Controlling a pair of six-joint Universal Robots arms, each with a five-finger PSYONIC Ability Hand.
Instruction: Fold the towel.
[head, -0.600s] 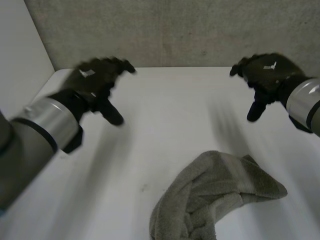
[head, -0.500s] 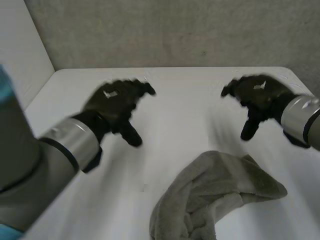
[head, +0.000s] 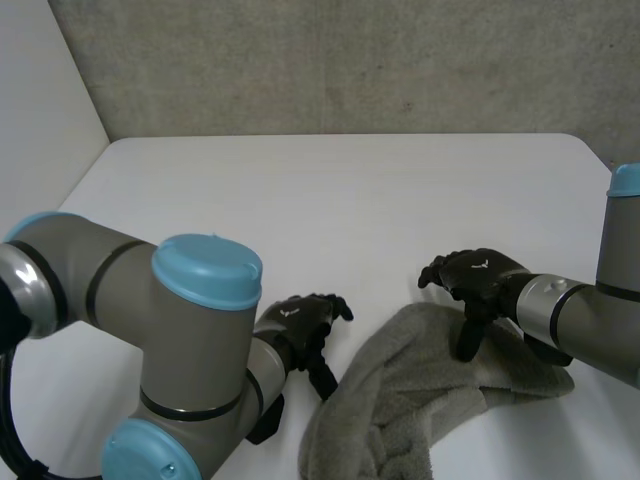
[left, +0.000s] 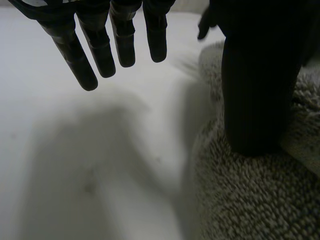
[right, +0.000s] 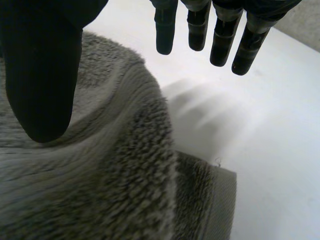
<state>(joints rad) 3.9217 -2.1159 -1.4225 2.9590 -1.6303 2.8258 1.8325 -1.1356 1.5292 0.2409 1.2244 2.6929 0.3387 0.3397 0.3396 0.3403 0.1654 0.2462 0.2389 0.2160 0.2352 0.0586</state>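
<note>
Shows a crumpled grey towel (head: 430, 400) lying near right on a white table (head: 330, 200). Places the left hand (head: 300, 325) just beside the towel's left edge, with fingers (left: 100, 50) straight and apart above bare table and the thumb (left: 252, 100) down at the towel's rim, gripping nothing. Places the right hand (head: 475, 280) over the towel's far edge, with fingers (right: 220, 35) straight and spread beyond the cloth and the thumb (right: 42, 75) above the pile; cannot tell whether it touches.
</note>
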